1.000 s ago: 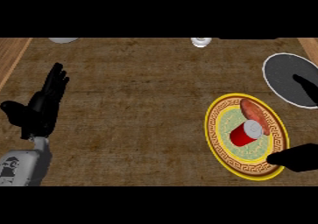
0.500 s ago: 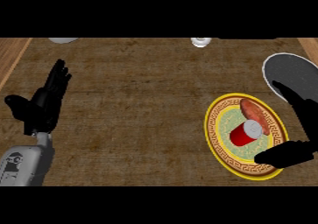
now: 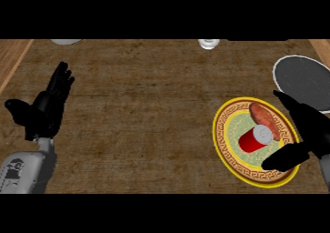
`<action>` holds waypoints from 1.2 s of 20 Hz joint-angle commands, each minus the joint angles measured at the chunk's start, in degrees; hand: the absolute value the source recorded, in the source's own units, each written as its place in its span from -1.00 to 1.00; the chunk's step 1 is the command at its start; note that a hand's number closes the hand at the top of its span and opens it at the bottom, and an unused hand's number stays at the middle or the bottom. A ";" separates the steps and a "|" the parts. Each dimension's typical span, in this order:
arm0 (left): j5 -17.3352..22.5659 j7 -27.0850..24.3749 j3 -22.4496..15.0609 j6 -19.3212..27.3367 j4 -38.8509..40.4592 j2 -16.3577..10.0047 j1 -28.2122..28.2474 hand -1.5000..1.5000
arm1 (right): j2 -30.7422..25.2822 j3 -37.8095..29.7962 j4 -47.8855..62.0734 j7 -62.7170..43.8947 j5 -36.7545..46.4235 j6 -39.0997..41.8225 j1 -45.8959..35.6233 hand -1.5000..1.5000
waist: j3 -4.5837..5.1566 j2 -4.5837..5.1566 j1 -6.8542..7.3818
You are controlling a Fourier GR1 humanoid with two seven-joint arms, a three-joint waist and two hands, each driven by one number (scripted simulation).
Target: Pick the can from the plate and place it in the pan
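Can (image 3: 254, 139), red, silver-topped, upright

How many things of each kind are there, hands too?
can: 1
plate: 1
pan: 1
sausage-like food: 1
pale things at the far edge, cut off: 2
hands: 2, left hand and right hand
Total: 8
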State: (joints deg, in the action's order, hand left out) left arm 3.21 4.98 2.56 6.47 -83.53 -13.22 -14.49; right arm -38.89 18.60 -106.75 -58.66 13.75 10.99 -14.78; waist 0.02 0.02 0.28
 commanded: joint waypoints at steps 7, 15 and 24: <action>-0.02 -3.34 1.15 -2.54 0.75 0.11 3.23 0.00 | 6.34 1.38 7.56 -4.44 3.34 5.35 -3.62 -1.00 | 0.00 0.00 -0.04; -1.26 1.35 0.26 -1.30 -5.29 0.71 4.18 0.00 | 9.04 1.31 12.26 -5.28 5.69 9.34 -6.66 -1.00 | -0.02 -0.12 0.39; -3.10 -0.92 0.58 0.28 -1.49 3.34 2.14 0.00 | 11.36 -2.46 14.13 0.72 6.60 12.23 -1.04 -1.00 | -0.02 -0.07 -0.24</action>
State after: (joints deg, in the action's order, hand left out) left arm 1.50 3.44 4.27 5.08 -82.61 -11.68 -13.44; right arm -28.93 18.21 -92.67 -55.10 20.72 19.50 -16.47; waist 0.00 0.00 0.07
